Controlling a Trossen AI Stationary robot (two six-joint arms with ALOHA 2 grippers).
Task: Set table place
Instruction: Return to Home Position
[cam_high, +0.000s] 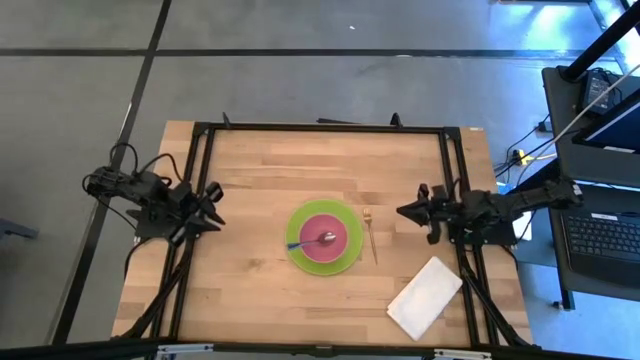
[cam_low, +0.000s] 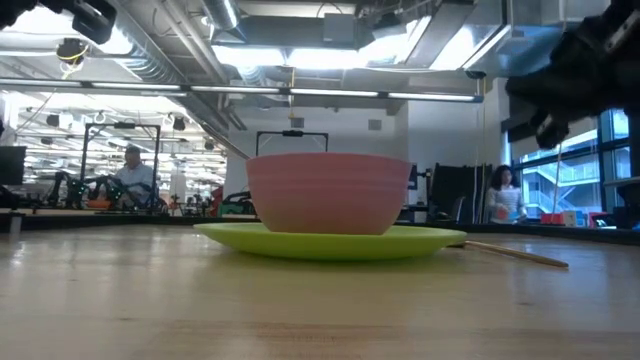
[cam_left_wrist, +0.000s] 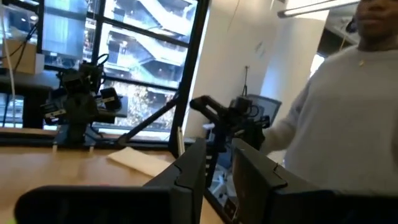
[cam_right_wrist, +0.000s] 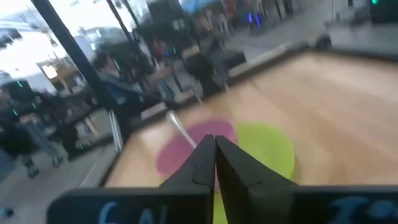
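One light wooden butcher-block desk (cam_high: 260, 170) is counted. One round green plate (cam_high: 296, 250), one pink bowl (cam_high: 345, 240), one blue-handled metal spoon (cam_high: 315, 240), one slim pale-gold fork (cam_high: 370, 232) and one white rectangular napkin (cam_high: 425, 297) are counted. Two dark robot arms are seen, each with one hand: left hand (cam_high: 216, 206), right hand (cam_high: 402, 211).

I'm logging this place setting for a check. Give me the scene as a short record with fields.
table: light wood, black frame
green plate: mid-table
pink bowl: on the plate
spoon: lying in the bowl
fork: beside the plate, right arm's side
white napkin: apart, nearer the right arm
left gripper: at left edge, off the setting
right gripper: shut, at right edge
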